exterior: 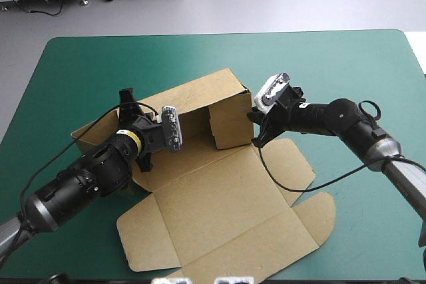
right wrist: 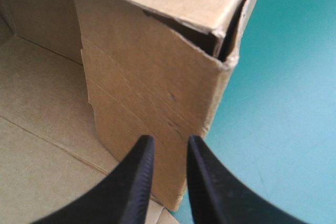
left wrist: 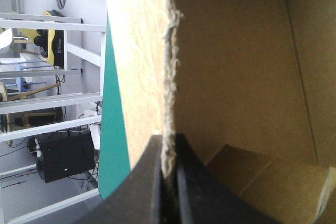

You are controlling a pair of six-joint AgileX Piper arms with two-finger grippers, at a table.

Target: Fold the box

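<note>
Teal-green worktop point(exterior: 346, 71) under brown box point(exterior: 219, 204), near its middle: lid and flaps flat toward near edge, walls raised at far side. Left tool point(left wrist: 169, 142) clamped on frayed edge of one raised wall. Right tool point(right wrist: 170, 141) slightly parted, gripping nothing, tips just at upright end wall, near its corner.

The desk point(exterior: 346, 64) carries a teal-green cover point(exterior: 93, 64), smooth and flat, reaching to its straight far edge and both rounded far corners, with the left edge slanting outward toward the near side, and the same cover shows as a plain field in both wrist views.
</note>
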